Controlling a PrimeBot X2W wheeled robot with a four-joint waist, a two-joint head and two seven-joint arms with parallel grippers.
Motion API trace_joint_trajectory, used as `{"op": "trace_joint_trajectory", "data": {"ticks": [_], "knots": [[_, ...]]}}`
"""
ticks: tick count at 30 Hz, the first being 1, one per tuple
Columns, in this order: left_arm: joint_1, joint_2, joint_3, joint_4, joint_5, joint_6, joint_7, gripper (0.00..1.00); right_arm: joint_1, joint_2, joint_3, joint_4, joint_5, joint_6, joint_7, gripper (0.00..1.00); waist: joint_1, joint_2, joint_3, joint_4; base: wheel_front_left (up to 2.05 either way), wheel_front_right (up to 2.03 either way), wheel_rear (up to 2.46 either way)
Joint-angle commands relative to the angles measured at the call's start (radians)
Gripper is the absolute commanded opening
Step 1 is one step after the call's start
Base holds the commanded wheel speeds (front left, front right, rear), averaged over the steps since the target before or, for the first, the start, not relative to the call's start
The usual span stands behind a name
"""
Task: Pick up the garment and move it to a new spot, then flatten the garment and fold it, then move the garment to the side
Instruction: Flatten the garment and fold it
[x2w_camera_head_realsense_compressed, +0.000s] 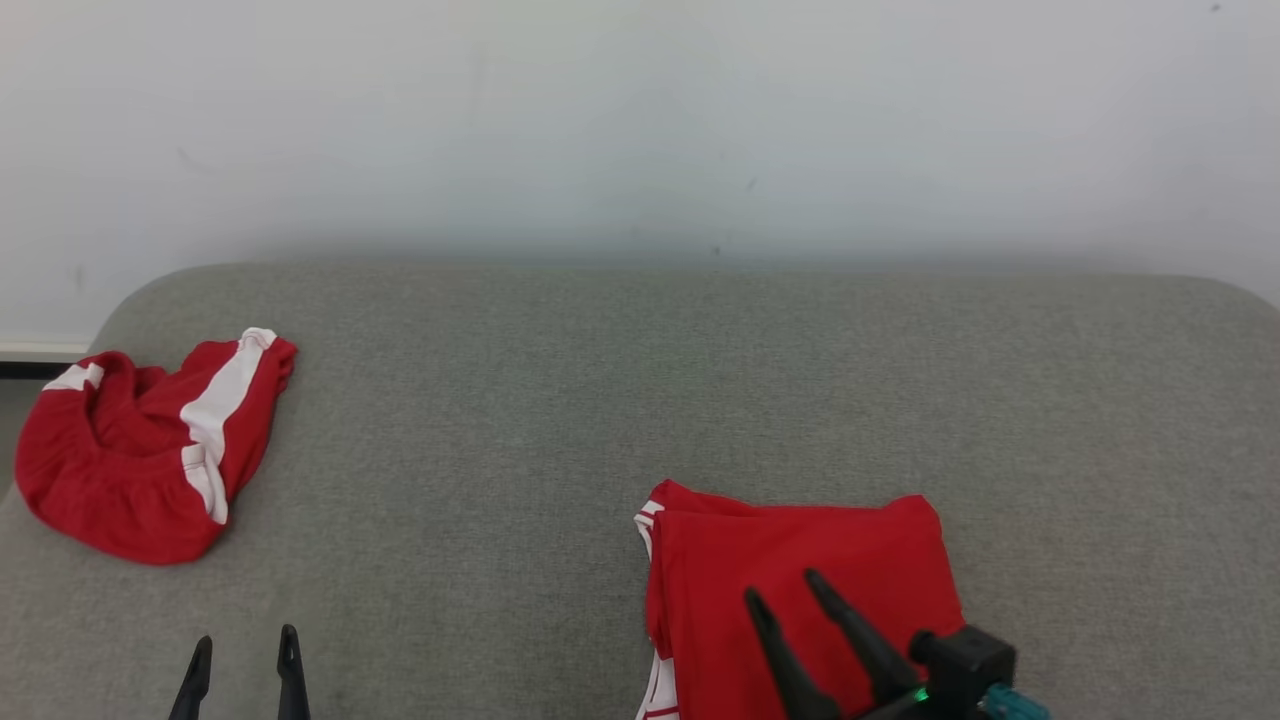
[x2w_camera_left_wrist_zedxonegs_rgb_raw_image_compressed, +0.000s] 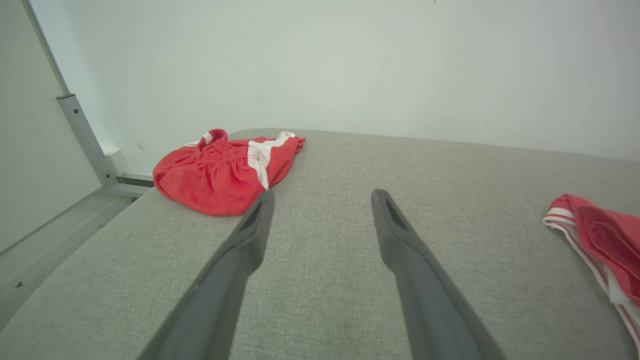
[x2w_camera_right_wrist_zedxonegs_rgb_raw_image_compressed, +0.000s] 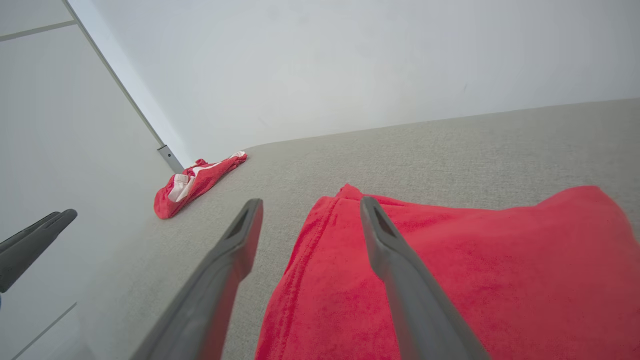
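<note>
Right gripper (x2w_camera_head_realsense_compressed: 780, 587) is hovering over the folded red garment (x2w_camera_head_realsense_compressed: 850, 545) — fingers parted, gripping nothing (perhaps brushing the cloth); left gripper (x2w_camera_head_realsense_compressed: 245, 645) is hanging spread, empty.

Prob. a test lab: bare white wall (x2w_camera_head_realsense_compressed: 640, 120), grey padded bench (x2w_camera_head_realsense_compressed: 560, 400).

A grey fabric-covered surface (x2w_camera_head_realsense_compressed: 600, 400) with rounded far corners spans the frame's lower two thirds. At its left edge lies a crumpled red garment with white stripes (x2w_camera_head_realsense_compressed: 150, 450). A folded red garment with white trim (x2w_camera_head_realsense_compressed: 800, 540) lies flat at lower centre-right, well apart from it.
</note>
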Motion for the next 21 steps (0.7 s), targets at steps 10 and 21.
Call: {"op": "trace_joint_trajectory", "data": {"ticks": [10,21], "knots": [[0.003,0.003,0.011,-0.012,0.021,0.0,-0.003,1.0,0.048,0.005,-0.266,-0.082,-0.102,-0.003,-0.014,1.0,0.0,0.0,-0.005,-0.072,0.0,0.0,0.0],[0.021,0.018,-0.011,-0.033,0.044,0.0,-0.003,1.0,0.149,0.038,-0.428,-0.167,-0.169,-0.003,-0.014,1.0,0.0,0.0,-0.015,-0.105,0.0,0.0,0.0]]}}
